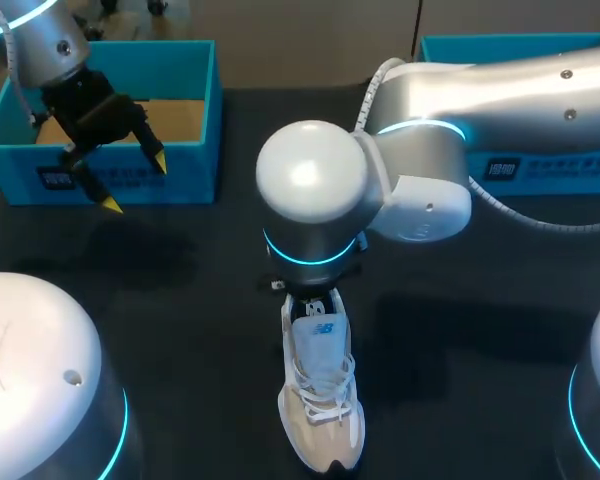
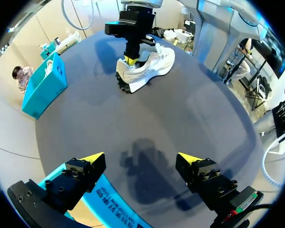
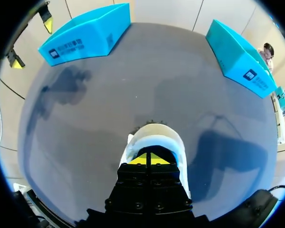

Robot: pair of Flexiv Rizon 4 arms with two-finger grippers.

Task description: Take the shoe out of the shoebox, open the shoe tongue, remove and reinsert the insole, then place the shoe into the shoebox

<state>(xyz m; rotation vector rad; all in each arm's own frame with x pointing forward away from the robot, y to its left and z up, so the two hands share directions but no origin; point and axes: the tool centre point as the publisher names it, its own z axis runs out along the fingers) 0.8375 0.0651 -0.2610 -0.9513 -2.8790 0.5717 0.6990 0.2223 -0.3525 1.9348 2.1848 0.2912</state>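
The shoe (image 1: 320, 400) stands sole-down on the surface (image 1: 160, 320). Our right gripper (image 3: 150, 159) sits inside the shoe's opening with its fingertips clenched together; we cannot tell whether they pinch anything. Our left gripper (image 1: 135, 184) hangs released over the front wall of the left shoebox (image 1: 185, 170).

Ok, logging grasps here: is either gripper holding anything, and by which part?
Left gripper holds nothing. Right gripper sits in the shoe's heel opening; whether it grips anything there cannot be told.

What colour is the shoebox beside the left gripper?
The shoebox is turquoise blue with a brown inside. It shows best in the head view.
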